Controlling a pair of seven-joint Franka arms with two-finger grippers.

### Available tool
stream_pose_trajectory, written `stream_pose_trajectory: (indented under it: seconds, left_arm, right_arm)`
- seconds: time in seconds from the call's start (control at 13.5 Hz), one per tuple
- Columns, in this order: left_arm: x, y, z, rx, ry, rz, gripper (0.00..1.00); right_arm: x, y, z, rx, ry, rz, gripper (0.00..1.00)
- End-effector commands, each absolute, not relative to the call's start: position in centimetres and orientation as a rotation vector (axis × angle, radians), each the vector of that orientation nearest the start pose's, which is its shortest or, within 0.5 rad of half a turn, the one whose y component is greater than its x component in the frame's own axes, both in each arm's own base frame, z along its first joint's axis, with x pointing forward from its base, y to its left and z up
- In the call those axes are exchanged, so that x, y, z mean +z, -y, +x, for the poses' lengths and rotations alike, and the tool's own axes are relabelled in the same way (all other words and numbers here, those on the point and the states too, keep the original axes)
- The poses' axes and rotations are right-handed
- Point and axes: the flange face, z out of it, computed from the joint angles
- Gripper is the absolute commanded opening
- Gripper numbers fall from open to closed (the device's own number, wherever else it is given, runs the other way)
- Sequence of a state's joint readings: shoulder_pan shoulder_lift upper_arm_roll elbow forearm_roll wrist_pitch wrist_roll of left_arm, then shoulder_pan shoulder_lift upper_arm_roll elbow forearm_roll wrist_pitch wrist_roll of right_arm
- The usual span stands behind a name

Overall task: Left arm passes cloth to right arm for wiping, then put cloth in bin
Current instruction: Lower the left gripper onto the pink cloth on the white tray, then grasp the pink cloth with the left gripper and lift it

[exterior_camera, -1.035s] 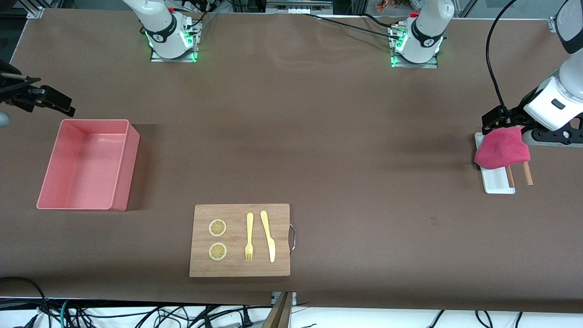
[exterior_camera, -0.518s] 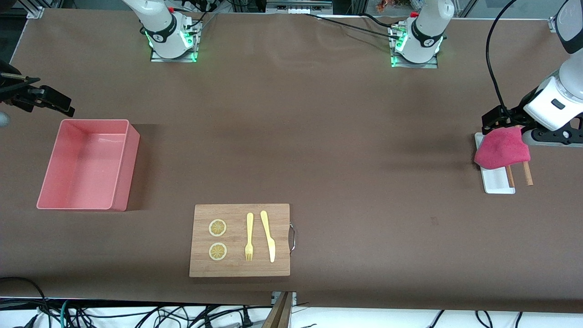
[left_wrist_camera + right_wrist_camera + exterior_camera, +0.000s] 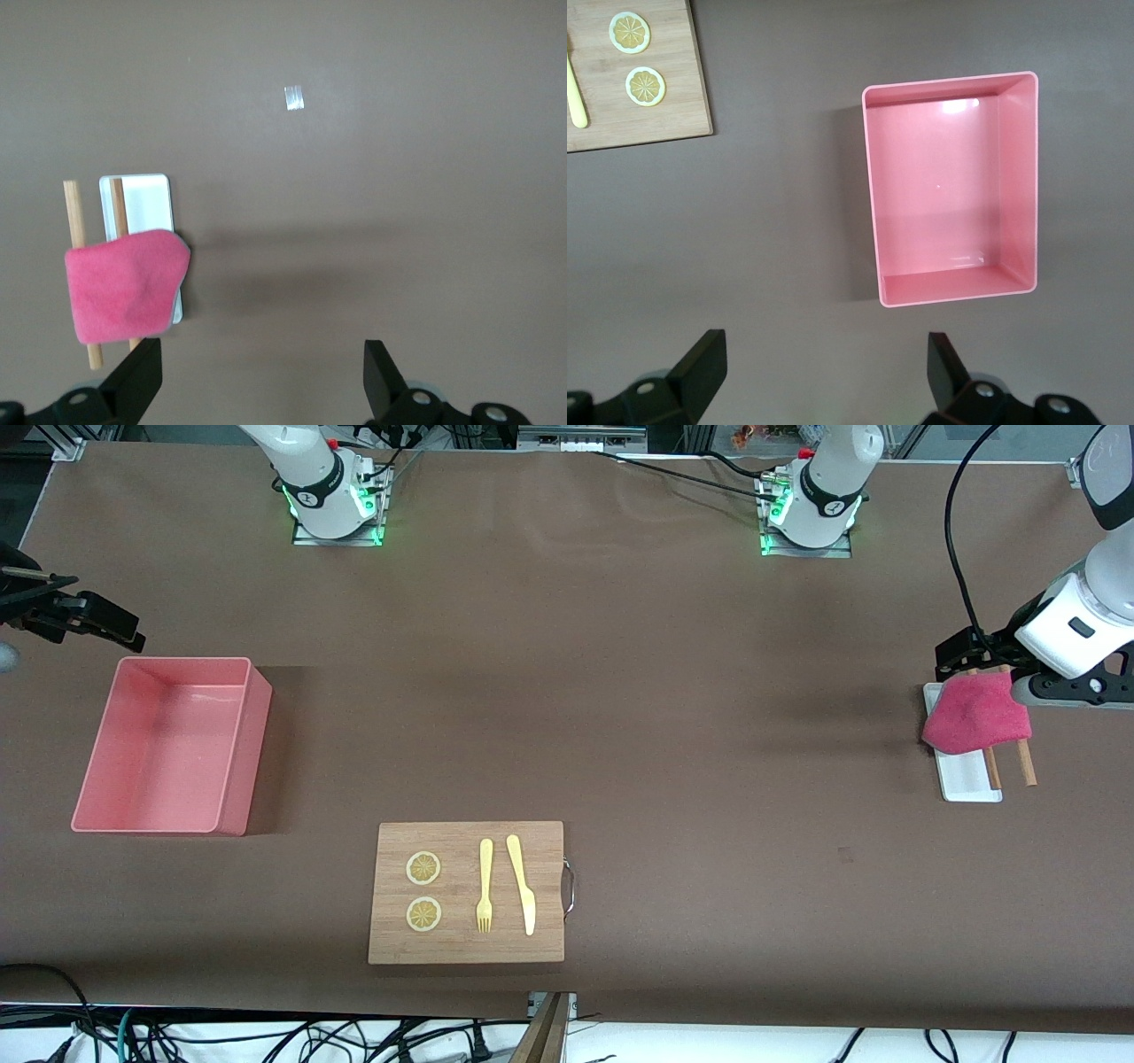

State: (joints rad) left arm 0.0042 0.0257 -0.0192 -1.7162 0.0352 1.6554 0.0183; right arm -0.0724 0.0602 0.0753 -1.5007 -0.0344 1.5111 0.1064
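Cloth (image 3: 977, 712) lies draped over two wooden sticks (image 3: 1026, 762) and the white tray (image 3: 964, 777) at the left arm's end of the worktop, not gripped. Over the last second the left gripper (image 3: 973, 657) has drifted slightly off it toward the bases, jaws wide, so the pickup looks unstarted. Right gripper (image 3: 93, 622) waits near the bin (image 3: 232, 755), jaws wide and empty.
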Motion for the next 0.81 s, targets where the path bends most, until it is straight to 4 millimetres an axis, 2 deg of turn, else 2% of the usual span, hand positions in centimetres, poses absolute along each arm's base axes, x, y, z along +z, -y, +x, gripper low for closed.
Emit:
stream_pose_trajectory:
  seconds: [0.0,0.22,0.37,0.59,0.74]
  left_arm:
    - [54.6,0.8,55.5,0.286,-0.081,-3.108,1.00]
    - [52.9,1.3,54.3,0.505,-0.100,-3.079,1.00]
    - [51.0,0.8,54.4,0.611,-0.232,-3.037,1.00]
    - [47.6,0.2,55.6,0.706,-0.432,-2.919,1.00]
    - [44.8,-0.1,57.5,0.769,-0.572,-2.868,1.00]
  right_arm:
    - [62.3,0.4,57.0,0.066,-0.178,-3.155,1.00]
    - [62.3,0.4,57.0,0.066,-0.178,-3.155,1.00]
    - [62.4,0.3,56.9,0.061,-0.176,-3.155,1.00]
    - [62.1,0.5,57.1,0.066,-0.181,-3.154,1.00]
    - [62.0,0.5,57.3,0.054,-0.178,-3.156,1.00]
